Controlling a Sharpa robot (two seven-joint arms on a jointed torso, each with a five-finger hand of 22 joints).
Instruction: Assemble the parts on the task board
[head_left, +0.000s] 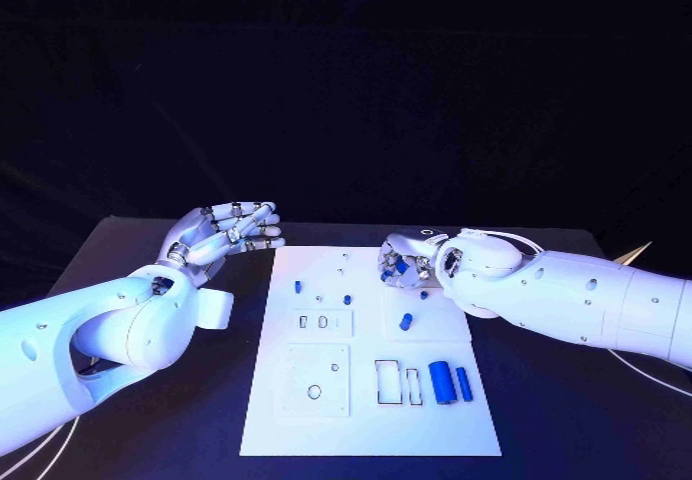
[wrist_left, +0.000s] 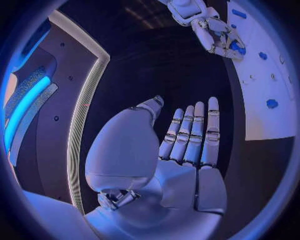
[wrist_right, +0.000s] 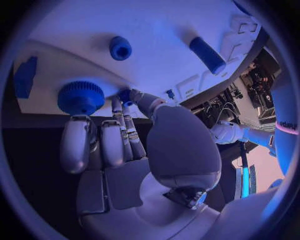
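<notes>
A: Table?
B: Black table (head_left: 173, 400), white board (head_left: 368, 420) mid; dark room behind

A: R hand?
B: R hand (head_left: 408, 265) palm-down over board's far right, fingertips (wrist_right: 127, 97) pinching a small blue part (wrist_right: 125, 94); knurled blue knob (wrist_right: 80, 97) just beside

A: L?
B: L hand (head_left: 224, 232) released, fingers straight, raised left of board, holds nothing
</notes>
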